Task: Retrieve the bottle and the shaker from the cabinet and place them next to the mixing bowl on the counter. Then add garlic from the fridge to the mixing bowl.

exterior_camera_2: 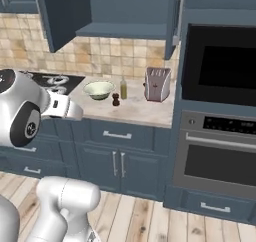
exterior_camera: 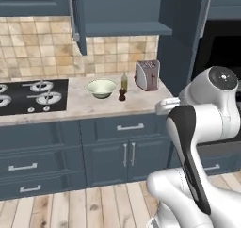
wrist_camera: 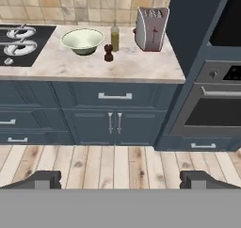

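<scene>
The pale green mixing bowl point(exterior_camera: 101, 88) point(wrist_camera: 82, 39) stands on the beige counter point(exterior_camera: 89, 108). Just right of it, near the wall, the slim olive bottle point(exterior_camera: 124, 81) point(wrist_camera: 115, 37) stands upright. The short dark shaker point(exterior_camera: 122, 95) point(wrist_camera: 108, 53) stands in front of the bottle. Above them the blue-grey cabinet point(exterior_camera: 127, 28) has its door swung open and its shelf bare. My gripper point(wrist_camera: 123, 180) is open and holds nothing. It hangs well back from the counter, over the wooden floor, and faces the drawers. The garlic and the fridge are out of view.
A silver toaster point(exterior_camera: 147, 75) point(wrist_camera: 151, 29) stands right of the bottle. A black hob point(exterior_camera: 33, 96) lies left of the bowl. A tall oven stack point(exterior_camera_2: 220, 136) rises past the counter's right end. Plank floor point(wrist_camera: 113, 163) spreads before the drawers.
</scene>
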